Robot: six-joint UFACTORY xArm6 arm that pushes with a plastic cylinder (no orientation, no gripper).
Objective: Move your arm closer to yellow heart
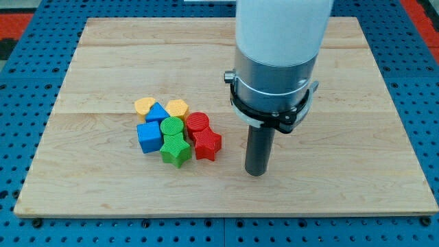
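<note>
The yellow heart [144, 105] lies at the top left of a tight cluster of blocks on the wooden board [96, 62]. My tip [256, 172] stands on the board to the right of the cluster, about a block's width right of the red star [207, 145] and far right of the yellow heart. Around the heart are a blue triangle [158, 112], a yellow hexagon [178, 108], a blue cube [147, 136], a green cylinder [172, 127], a green star [175, 151] and a red cylinder [197, 123].
The arm's white and grey body [278, 55] rises above the tip and hides part of the board's top middle. A blue pegboard surface [27, 89] surrounds the board on all sides.
</note>
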